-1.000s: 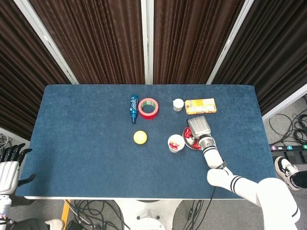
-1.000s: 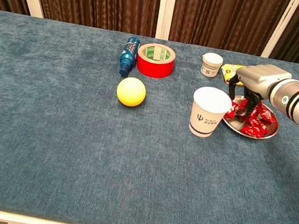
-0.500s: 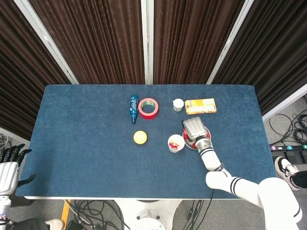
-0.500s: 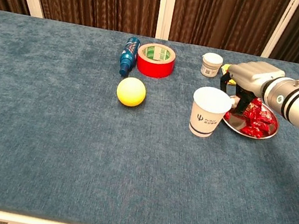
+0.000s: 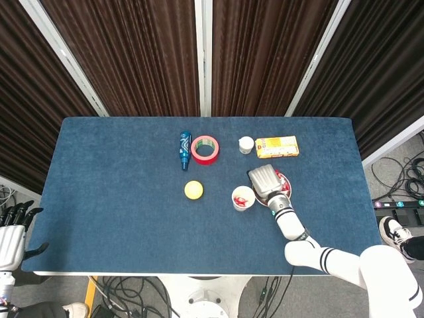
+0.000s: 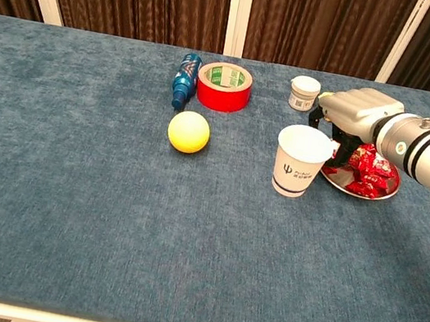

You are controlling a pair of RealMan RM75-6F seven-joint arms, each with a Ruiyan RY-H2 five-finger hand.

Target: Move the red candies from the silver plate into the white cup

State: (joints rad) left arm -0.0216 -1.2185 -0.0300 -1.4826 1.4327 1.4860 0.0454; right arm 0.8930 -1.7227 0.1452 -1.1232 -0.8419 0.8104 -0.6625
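Toward the right edge of the table (image 6: 65, 210), the right hand (image 6: 354, 119) hangs between the plate (image 6: 383, 192) and the cup (image 6: 299, 161), probably to carry a candy over, but I cannot tell if its fingers hold one. The candies (image 6: 369, 173) are red, crinkled wrappers heaped on the plate, some already in the cup. The left hand (image 5: 11, 228) rests off the table's left edge, fingers apart.

Red candies (image 6: 369, 173) on silver plate (image 6: 359, 192); white cup (image 6: 300, 161); yellow ball (image 6: 188, 132); blue table (image 6: 109, 192).
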